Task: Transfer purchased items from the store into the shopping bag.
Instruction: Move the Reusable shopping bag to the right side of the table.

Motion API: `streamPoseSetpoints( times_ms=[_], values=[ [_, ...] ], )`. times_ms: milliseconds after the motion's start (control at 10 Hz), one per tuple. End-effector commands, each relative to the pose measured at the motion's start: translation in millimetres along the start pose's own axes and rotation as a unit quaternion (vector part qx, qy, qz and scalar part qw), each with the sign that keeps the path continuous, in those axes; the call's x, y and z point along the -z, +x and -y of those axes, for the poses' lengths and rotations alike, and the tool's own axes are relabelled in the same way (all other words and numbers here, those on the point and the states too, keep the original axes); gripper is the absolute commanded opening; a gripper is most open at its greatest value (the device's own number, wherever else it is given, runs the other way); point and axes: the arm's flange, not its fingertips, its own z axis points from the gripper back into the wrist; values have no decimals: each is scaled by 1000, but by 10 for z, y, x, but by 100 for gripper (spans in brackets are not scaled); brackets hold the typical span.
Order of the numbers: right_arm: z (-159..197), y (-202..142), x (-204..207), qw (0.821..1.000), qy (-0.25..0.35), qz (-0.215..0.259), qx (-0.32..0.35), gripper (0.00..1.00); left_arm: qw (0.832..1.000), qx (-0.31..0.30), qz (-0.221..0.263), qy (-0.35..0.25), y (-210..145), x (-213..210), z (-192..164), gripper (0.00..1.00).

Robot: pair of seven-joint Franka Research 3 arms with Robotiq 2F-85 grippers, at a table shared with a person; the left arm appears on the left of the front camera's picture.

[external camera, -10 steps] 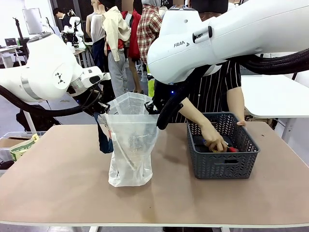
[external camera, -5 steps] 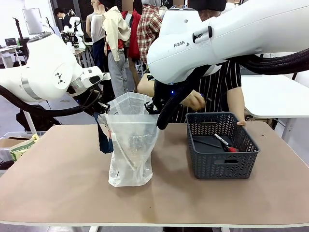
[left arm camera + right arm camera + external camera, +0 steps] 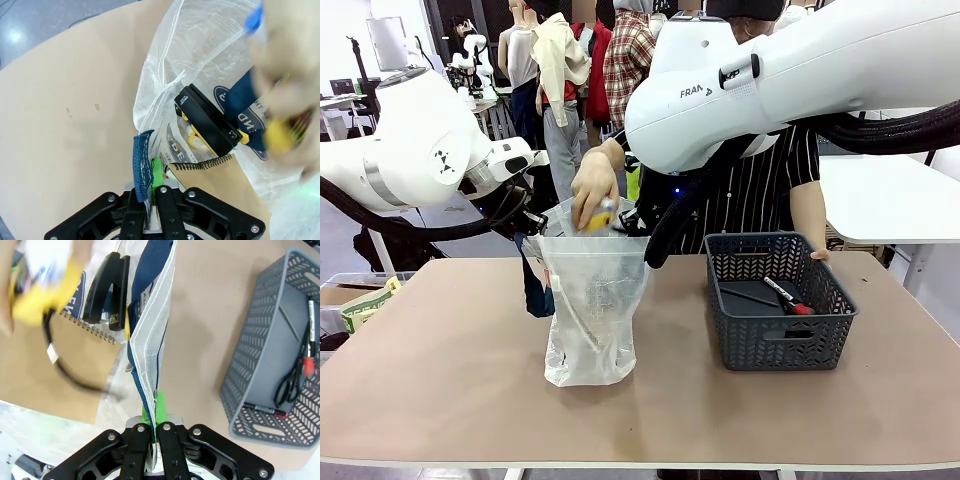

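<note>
A tan, matte surface (image 3: 440, 380) with a pale front edge fills the foreground. Behind its right end stands a white table (image 3: 890, 205) on white legs. The floor (image 3: 45, 22) is smooth, grey and glossy, and catches a bright spot of overhead light. At far left a dark screen (image 3: 342, 87) sits on a desk. A low box (image 3: 360, 277) of clear plastic stands beside the surface. The light is bright and even.

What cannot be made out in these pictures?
- Yellow item in the person's hand: motion-blurred in both wrist views, behind fingers in front view.
- Print on translucent white plastic bag: left wrist view, black stapler partly covers it.
- Labels on markers in dark grey lattice basket: right wrist view, too small.
</note>
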Motion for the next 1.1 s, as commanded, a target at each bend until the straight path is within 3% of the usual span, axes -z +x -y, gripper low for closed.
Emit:
streamPoseSetpoints(
  times_ms=[0, 1000],
  values=[
    [11, -6, 4, 1000, -2, 0, -1, 0, 1000, -1, 0, 1, 0, -3, -12, 0],
    [11, -6, 4, 1000, -2, 0, -1, 0, 1000, -1, 0, 1, 0, -3, -12, 0]
  ],
)
